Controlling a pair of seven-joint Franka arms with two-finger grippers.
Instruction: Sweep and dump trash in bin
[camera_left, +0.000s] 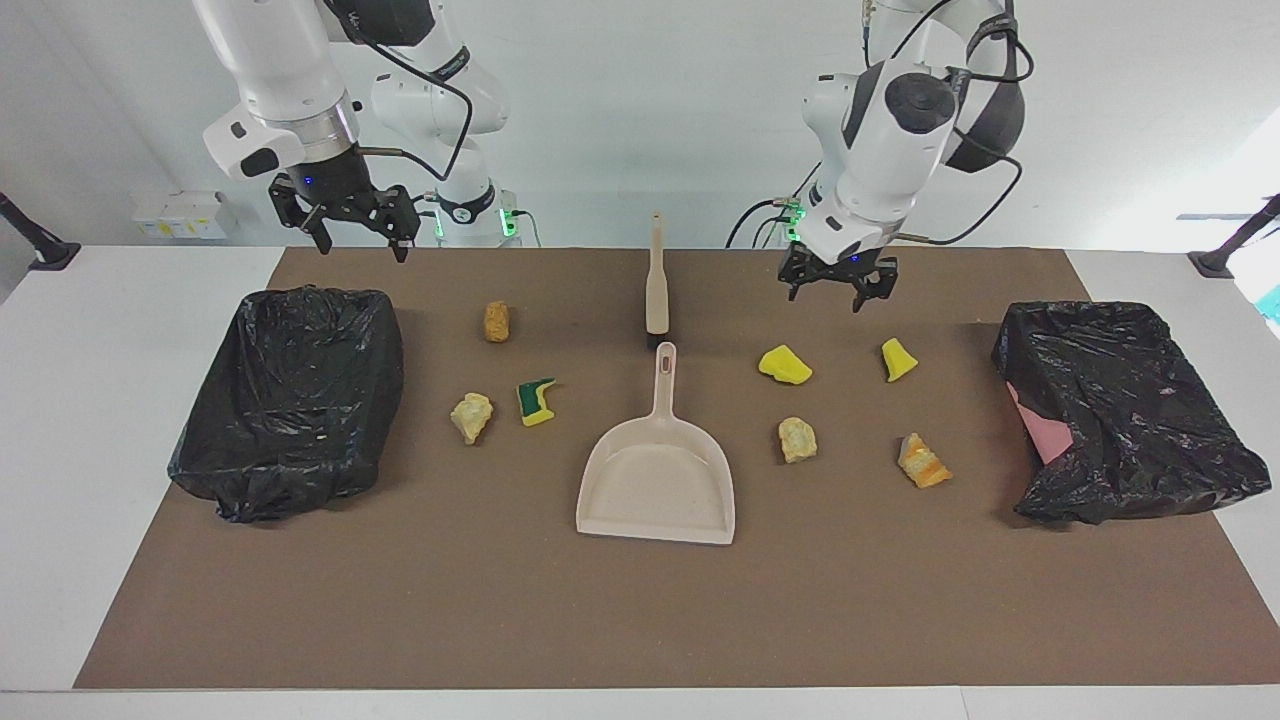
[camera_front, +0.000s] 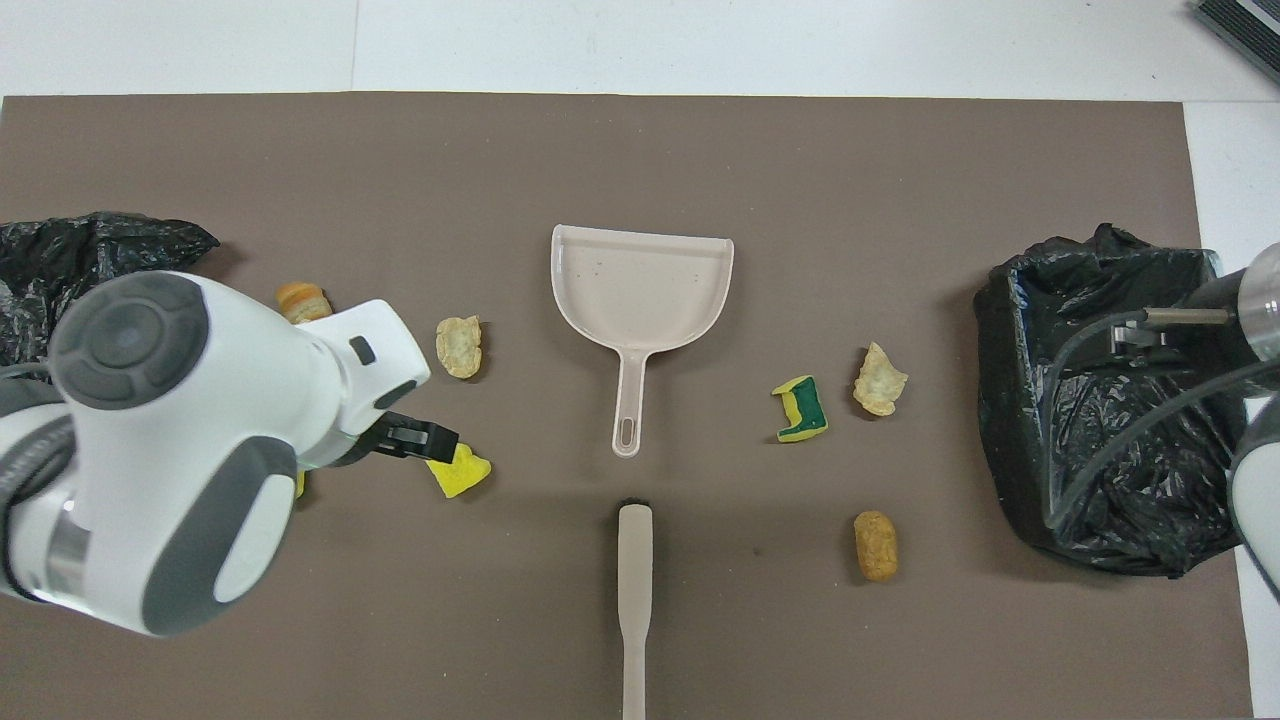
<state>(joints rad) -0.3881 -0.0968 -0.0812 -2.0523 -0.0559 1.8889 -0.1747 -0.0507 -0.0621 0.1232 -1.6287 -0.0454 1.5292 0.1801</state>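
Left hand (camera_left: 838, 290), fingers apart and empty, hung over the worktop (camera_left: 900, 600) beside the brush (camera_left: 656, 285); right hand (camera_left: 350, 225) waited open. Scraps (camera_left: 785, 365) lay scattered around the dustpan (camera_left: 655, 490); a low pass risked scattering them.

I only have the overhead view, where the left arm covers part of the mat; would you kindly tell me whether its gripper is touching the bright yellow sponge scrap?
Observer: No. In the facing view the left gripper hangs open, well above the brown mat, clear of the bright yellow sponge scrap.
Operator: Thank you. Is anything hidden under that arm?
Observer: Yes, a small yellow wedge-shaped scrap lies on the mat beside the bright yellow one, toward the left arm's end.
Operator: And the right gripper?
Observer: The right gripper waits open, raised over the black-bagged bin.
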